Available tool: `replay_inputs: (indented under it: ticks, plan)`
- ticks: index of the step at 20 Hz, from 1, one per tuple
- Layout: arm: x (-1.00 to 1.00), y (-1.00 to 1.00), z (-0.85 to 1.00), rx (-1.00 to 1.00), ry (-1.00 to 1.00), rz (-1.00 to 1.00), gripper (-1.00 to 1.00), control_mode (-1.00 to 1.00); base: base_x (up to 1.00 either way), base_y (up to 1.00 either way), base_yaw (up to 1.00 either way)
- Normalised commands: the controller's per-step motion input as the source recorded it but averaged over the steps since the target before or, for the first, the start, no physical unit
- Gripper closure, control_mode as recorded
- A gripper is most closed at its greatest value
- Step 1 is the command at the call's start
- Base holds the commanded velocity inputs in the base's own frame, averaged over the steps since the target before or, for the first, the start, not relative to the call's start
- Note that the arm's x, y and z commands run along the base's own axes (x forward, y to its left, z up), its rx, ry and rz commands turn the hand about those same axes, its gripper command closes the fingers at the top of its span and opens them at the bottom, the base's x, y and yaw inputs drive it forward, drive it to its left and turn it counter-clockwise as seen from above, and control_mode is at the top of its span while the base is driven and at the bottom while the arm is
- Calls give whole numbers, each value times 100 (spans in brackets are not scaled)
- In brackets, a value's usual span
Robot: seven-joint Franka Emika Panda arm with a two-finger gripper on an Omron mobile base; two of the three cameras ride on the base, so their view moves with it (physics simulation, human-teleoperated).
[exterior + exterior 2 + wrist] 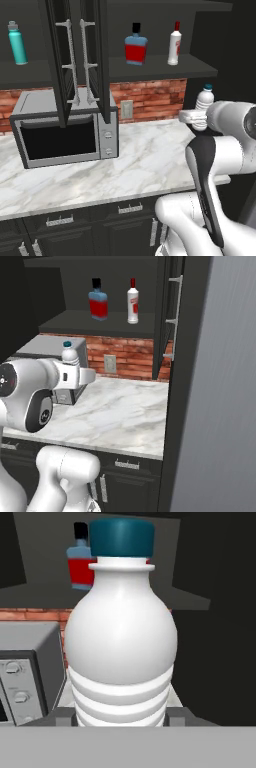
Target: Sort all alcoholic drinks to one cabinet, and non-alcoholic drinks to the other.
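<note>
Marble counter (140,165), brick backsplash (150,100), microwave (62,132)

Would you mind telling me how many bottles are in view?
4: teal bottle on the left shelf, blue bottle and white bottle on the right shelf, ribbed bottle in the hand.

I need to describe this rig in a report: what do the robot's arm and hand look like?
The arm is glossy white with rounded, bulbous shells, black bands along its links and dark round joint caps with small markings. The hand is a boxy white block. No cables show.
</note>
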Motion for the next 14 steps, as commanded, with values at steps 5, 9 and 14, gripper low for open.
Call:
replay_inputs:
  ticks: [5, 9, 14]
  plan:
    - [-10, 0, 0, -2, 4, 0, 100, -100, 0, 0, 0]
    - [-4, 0, 0, -2, 5, 0, 100, 100, -7, 1, 0]
    - [0, 0, 0, 0, 0, 0, 100, 100, -38, 1, 4]
